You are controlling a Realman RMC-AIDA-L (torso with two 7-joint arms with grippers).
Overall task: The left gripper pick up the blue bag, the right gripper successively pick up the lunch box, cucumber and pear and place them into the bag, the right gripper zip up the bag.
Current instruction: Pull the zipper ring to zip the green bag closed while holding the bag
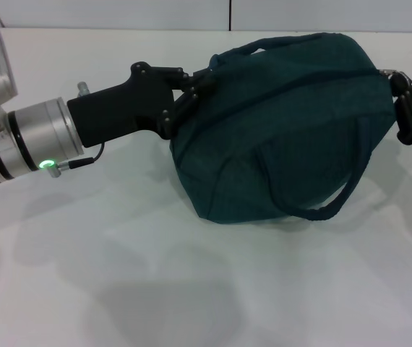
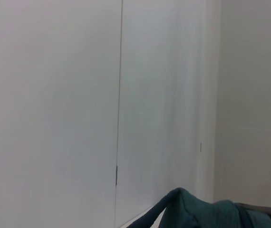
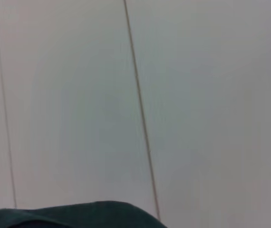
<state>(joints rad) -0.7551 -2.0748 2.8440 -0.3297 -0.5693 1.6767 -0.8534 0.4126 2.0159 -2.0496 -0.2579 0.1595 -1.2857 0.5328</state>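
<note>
bag: blue bag (image 1: 285, 130) lies bulging on the white table (image 1: 119, 289), filling the upper right of the head view; closed along the top seam as far as visible, one handle (image 1: 336, 202) drooping at 5 o'clock.
left: left gripper (image 1: 195, 90) at the bag's 9 o'clock end, fingers pinched together on fabric by the handle root.
right: right gripper (image 1: 406, 97) at the 3 o'clock end, touching the bag at the zipper pull (image 1: 392, 73); can't tell whether it's clamped or just resting there.
contents: lunch box, cucumber, pear not visible, presumably inside.
stage: likely end of zip run.
risk: left pinch is fabric only, could slip if right pulls hard; pull may pop out of a shallow hold; fabric bunching could jam the slider short of fully zipped.
</note>
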